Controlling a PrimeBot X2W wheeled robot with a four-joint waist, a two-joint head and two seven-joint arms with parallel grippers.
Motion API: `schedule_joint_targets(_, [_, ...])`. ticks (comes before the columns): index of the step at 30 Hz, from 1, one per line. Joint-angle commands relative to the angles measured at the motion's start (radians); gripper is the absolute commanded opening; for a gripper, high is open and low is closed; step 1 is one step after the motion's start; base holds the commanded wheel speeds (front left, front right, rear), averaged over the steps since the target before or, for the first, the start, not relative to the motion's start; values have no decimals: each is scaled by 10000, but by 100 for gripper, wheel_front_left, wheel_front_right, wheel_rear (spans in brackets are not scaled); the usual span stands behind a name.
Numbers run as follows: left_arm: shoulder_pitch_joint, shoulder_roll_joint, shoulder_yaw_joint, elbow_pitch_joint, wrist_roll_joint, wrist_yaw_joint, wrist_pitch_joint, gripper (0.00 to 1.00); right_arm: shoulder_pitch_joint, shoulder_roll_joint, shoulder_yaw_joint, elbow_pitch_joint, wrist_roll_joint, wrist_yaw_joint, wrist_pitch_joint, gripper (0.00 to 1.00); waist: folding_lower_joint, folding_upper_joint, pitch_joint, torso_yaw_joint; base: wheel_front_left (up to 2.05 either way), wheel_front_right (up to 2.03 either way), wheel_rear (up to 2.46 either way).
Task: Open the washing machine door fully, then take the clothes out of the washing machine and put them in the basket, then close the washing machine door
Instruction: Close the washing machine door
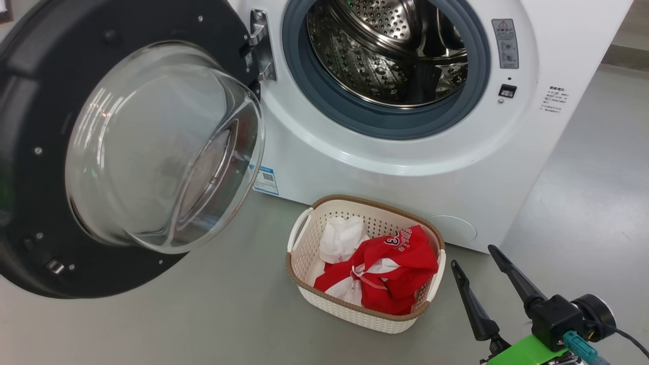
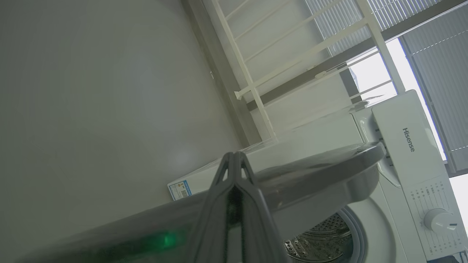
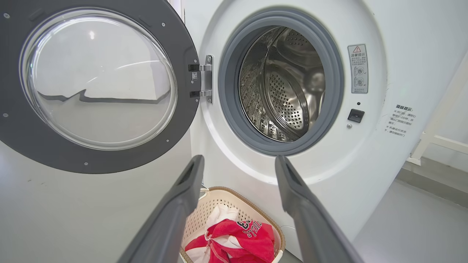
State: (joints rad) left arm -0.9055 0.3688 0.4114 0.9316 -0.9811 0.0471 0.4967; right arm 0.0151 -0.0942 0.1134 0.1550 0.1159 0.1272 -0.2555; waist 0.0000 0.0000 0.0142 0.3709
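Right tool (image 1: 471,255), wide open and empty, hovers by the basket (image 1: 355,312). Washing machine door (image 1: 152,147) hangs open, left of the washing machine (image 1: 355,167): stiff, heavy, hinged; probably push its black rim (image 1: 30,152). Left tool (image 2: 234,155), shut, empty, sits near that rim.

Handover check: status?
Left tool shut; right tool open, empty. Red and white clothes in cream perforated basket; steel drum empty. Black-rimmed round door open; nothing blocking.

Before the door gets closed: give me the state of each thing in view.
washing machine door, open wide
washing machine, drum looks empty
basket, on the floor, loaded
clothes, heaped in the basket
left gripper, jaws shut
right gripper, jaws open, holding nothing
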Motion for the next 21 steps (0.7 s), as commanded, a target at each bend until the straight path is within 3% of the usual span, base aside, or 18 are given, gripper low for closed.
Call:
schedule_joint_targets(1, [148,326,6,-205,-232,-198,372,0,-452,-122,285,-221,69,35,-63,100,0,0,21,18,0,0,0])
schedule_joint_targets(14, [736,-395,474,-1075,-1210,-628,1137,0,-473,-107,323,-235,165,35,-63,100,0,0,155,1,0,0,0])
schedule_joint_targets(21, [1364,-889,554,-2203,-1515,-470,1556,0,-467,-38,254,-150,221,35,-63,100,0,0,163,-11,0,0,0])
